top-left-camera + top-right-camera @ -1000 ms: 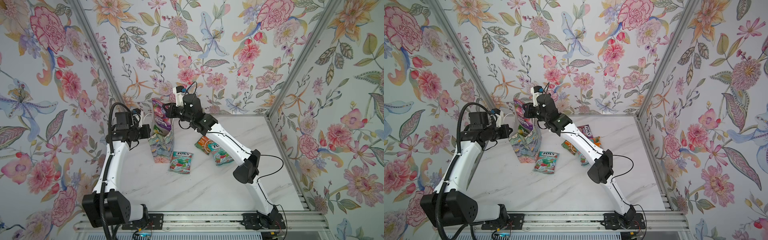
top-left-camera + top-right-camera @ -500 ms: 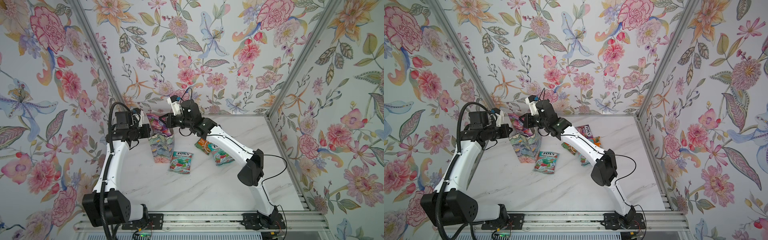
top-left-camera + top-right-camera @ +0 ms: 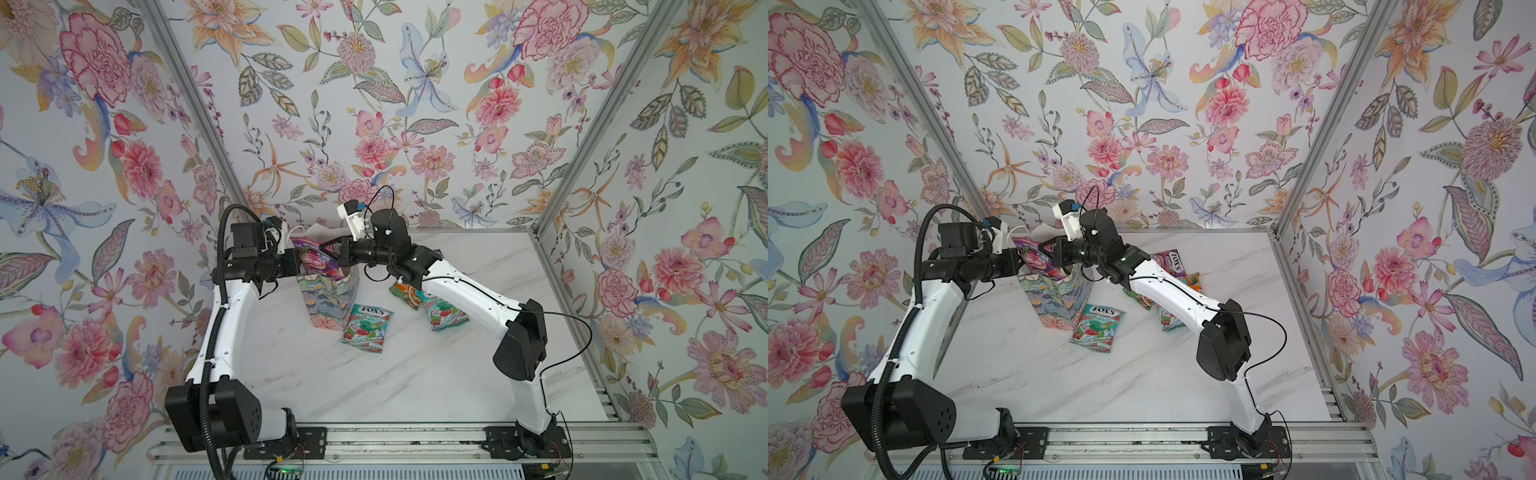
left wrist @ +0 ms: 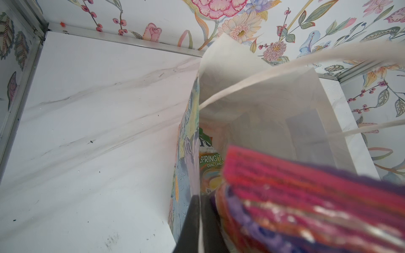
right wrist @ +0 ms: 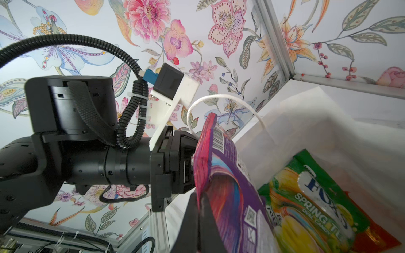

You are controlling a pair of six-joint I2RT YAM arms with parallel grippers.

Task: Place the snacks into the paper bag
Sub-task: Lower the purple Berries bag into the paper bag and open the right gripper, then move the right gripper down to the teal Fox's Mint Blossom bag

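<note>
Tall, narrow paper bag (image 3: 328, 299) with a painterly blue-green-purple print and white inside stands upright on the white marble table (image 3: 374, 386), rear and left of centre in both top views (image 3: 1059, 301). Mouth open; a white cord handle (image 5: 219, 97) arcs above the rim. Inside, against one wall, is a glossy green-and-yellow packet (image 5: 311, 210) lettered "FOX'S Spring Tea", also seen in the left wrist view (image 4: 210, 168). Over the mouth, tilted, is a glossy purple-and-red flat packet (image 3: 311, 266). Its lower end appears to dip past the rim, but the close-up views are blurred, so not certain. Right gripper (image 3: 326, 250) reaches in from the right, fingers (image 5: 190, 223) pressed together on the packet's edge. Left gripper (image 3: 298, 266) sits at the bag's left side, fingers (image 4: 190, 223) pinched on the upper wall with the paper between them. Just beside the bag's base a teal "FOX'S" packet (image 3: 365, 328) lies flat. Farther right, partly under the right arm, are an orange pouch (image 3: 405, 293) and a second teal packet (image 3: 444, 316), touching. A purple "FOX'S" packet (image 3: 1171, 262) lies behind them.
</note>
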